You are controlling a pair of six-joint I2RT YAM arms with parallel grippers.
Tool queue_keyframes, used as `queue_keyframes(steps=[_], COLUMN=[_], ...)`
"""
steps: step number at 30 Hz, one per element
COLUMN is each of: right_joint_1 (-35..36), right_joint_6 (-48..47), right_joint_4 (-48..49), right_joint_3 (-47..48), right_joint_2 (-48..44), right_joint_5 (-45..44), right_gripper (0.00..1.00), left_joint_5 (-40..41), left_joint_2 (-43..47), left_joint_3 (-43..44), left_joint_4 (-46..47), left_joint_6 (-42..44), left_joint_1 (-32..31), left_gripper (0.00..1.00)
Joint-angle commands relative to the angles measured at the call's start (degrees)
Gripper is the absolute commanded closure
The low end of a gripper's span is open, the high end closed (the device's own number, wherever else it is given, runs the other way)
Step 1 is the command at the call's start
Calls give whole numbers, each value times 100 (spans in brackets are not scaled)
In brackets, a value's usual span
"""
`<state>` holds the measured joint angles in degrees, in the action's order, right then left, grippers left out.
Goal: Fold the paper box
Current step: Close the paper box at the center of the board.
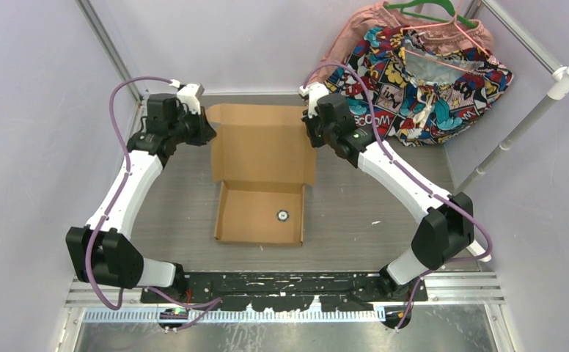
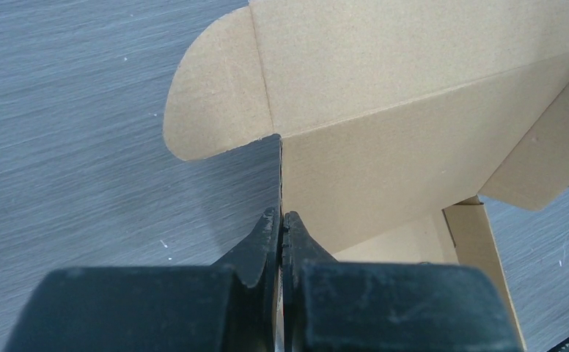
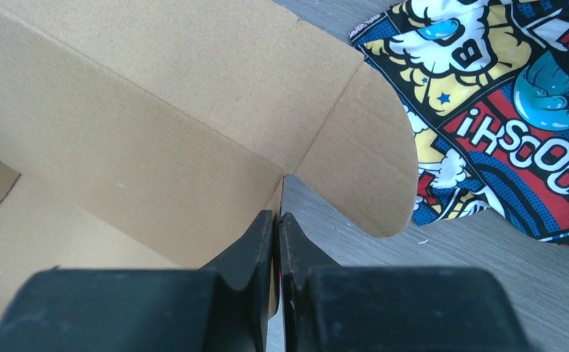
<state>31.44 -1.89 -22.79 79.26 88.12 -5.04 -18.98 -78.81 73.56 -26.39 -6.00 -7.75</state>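
"Where's the paper box [image 1: 263, 176] sitting?"

"Middle of the table [image 1: 171, 198], lying open. Its long axis runs straight away from the arm bases. The shallow tray half [image 1: 256, 220] is nearest them and the lid panel [image 1: 263, 143] points toward the back wall."

"And the grippers?"

"The left gripper [image 2: 281, 220] has its jaws pressed tight on the lid's left edge, just below the left rounded flap [image 2: 212, 95]. The right gripper [image 3: 276, 220] pinches the right edge, jaws narrow with the card between them, beside the right rounded flap [image 3: 366, 165]."

"Anything else?"

"A small round thing [image 1: 283, 215] on the tray floor, can't tell what. A comic-print cloth [image 1: 428, 81] is heaped at the far right"
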Motion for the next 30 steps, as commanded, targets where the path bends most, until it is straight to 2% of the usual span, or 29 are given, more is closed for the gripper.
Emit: queue_keyframes(steps=[1,3,6,15,23,30], right_joint_1=[20,17,14,20,27,109], right_joint_6=[66,66,75,110,85,87], right_joint_4=[-309,-395,-514,-162,817,1767], right_joint_3=[384,448,516,399,47,-459], right_joint_2=[26,54,94,56,7,-44], right_joint_5=[124,134,103,-294,-732,-1027], right_gripper=[89,90,98,99,99,99], left_joint_5=[192,246,330,588,861,936], left_joint_2=[323,349,408,328,180,204], left_joint_3=[-97,-136,-203,-197,-175,-578], left_joint_4=[477,503,577,966,1442,2095], left_joint_6=[11,4,-20,-253,-467,-776], left_joint_1=[-82,-118,-168,-397,-709,-747], left_gripper=[100,100,100,100,99,98])
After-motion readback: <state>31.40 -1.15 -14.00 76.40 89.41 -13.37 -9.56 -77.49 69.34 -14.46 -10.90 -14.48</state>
